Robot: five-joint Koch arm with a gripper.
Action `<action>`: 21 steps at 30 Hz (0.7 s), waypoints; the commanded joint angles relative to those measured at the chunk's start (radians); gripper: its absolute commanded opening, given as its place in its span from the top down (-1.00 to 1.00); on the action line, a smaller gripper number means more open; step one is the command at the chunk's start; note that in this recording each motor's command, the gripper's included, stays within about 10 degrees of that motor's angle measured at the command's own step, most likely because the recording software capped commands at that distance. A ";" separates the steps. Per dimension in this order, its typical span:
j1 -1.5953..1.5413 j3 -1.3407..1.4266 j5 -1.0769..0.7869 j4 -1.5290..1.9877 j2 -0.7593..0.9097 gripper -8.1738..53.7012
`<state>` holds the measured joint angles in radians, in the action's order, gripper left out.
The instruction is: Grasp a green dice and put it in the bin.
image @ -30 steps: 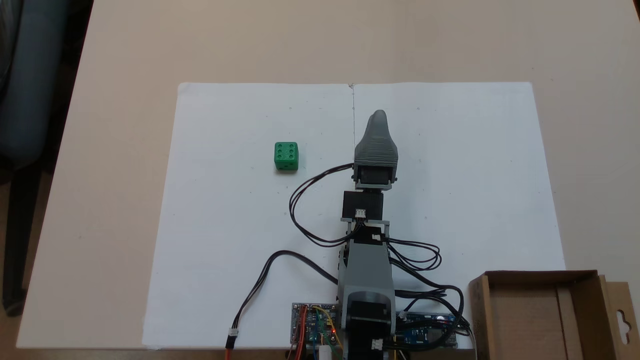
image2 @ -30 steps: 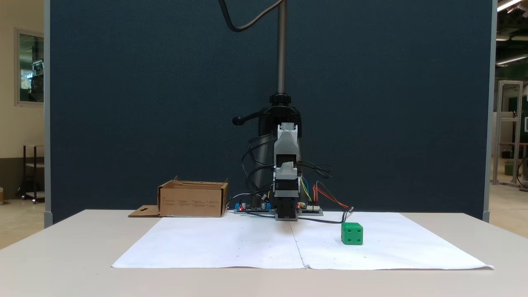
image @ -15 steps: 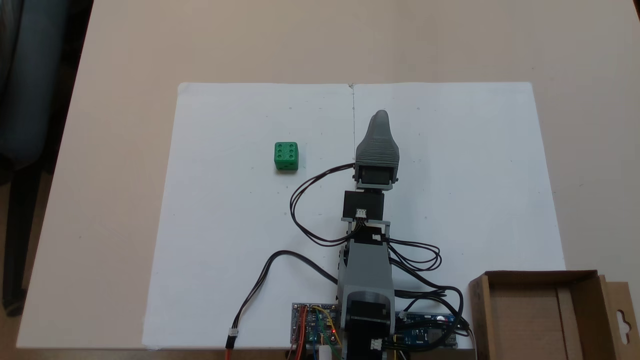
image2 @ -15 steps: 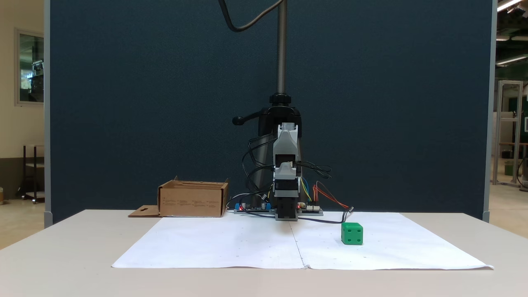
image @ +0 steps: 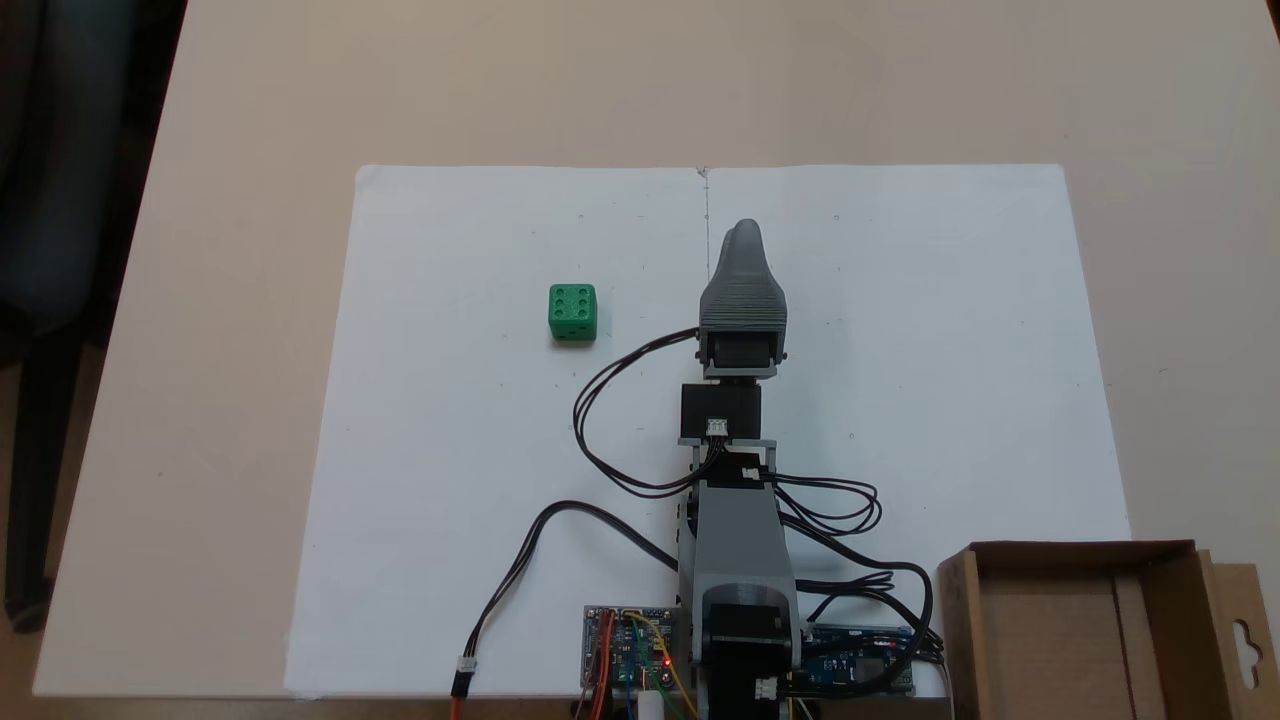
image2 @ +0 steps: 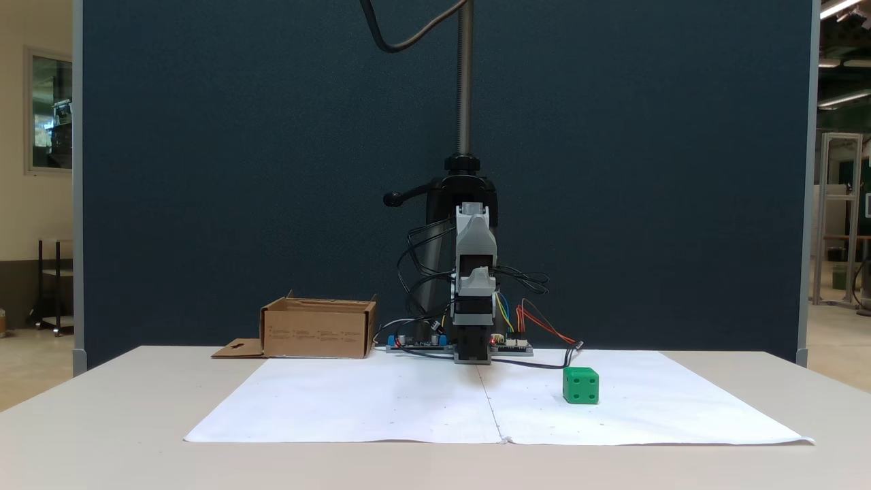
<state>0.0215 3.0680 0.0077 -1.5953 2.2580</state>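
Note:
The green dice (image: 572, 313) sits on the white paper, left of the arm in a fixed view, its top face showing six pips. From the front it is the green dice (image2: 580, 386) at the right of the arm. My gripper (image: 745, 228) hangs over the middle of the paper, pointing away from the base and well apart from the dice. Its jaws lie one over the other, so no gap shows, and head-on the gripper (image2: 474, 278) is too small to read. The brown cardboard bin (image: 1080, 551) stands beside the base, also seen as the bin (image2: 316, 331) from the front, with its hang-hole flap (image: 1245, 640).
Two white paper sheets (image: 450, 450) cover the middle of the beige table. Circuit boards (image: 625, 650) and looping black cables (image: 600, 400) lie around the arm's base. A metal stand pole (image2: 465, 75) rises behind the arm before a dark blue partition.
The arm has swung a little toward the dice's side, its tip shifting left in the top-down view. The dice and the bin have not moved.

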 commanded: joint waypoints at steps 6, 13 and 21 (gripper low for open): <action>0.015 0.064 -0.064 -0.029 0.112 -0.70; 0.055 0.064 -0.063 -0.028 0.112 -0.70; 0.101 0.064 -0.063 0.025 0.110 -0.69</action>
<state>0.1104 3.0680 0.0077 -1.5693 2.2596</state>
